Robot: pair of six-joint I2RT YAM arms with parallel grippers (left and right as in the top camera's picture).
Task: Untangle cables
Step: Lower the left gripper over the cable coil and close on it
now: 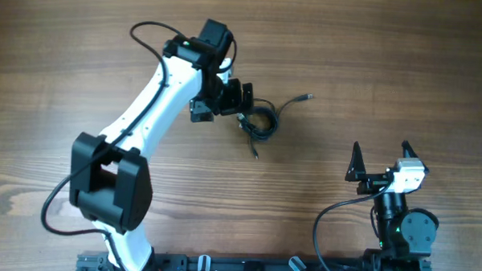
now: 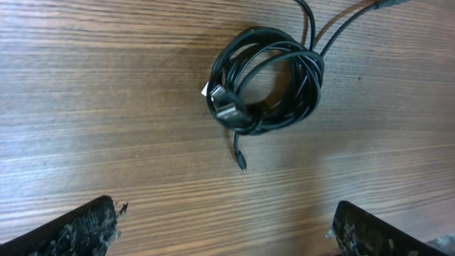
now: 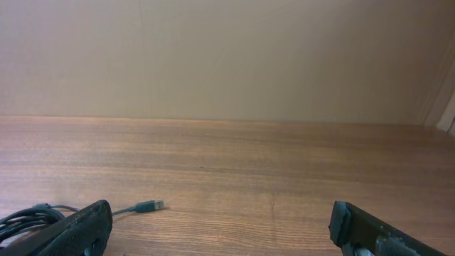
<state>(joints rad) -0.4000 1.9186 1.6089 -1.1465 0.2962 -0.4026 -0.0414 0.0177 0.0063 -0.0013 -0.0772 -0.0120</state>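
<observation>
The cables (image 2: 266,82) lie as a dark coiled bundle on the wooden table, with a short loose end and small plug (image 2: 243,162) trailing toward the camera. In the overhead view the bundle (image 1: 262,120) sits just right of my left gripper (image 1: 236,99), with one plug end (image 1: 309,97) stretched out to the right and another (image 1: 256,154) below. My left gripper (image 2: 224,231) hangs open above the table, short of the coil, touching nothing. My right gripper (image 1: 381,156) stands open and empty at the near right, far from the bundle. Its wrist view shows a plug (image 3: 149,206) and part of the coil (image 3: 21,217).
Bare wooden tabletop (image 1: 388,68) surrounds the bundle. A thick black wire (image 1: 326,227) loops from the right arm's base at the front edge. A plain wall (image 3: 227,57) rises behind the table's far edge.
</observation>
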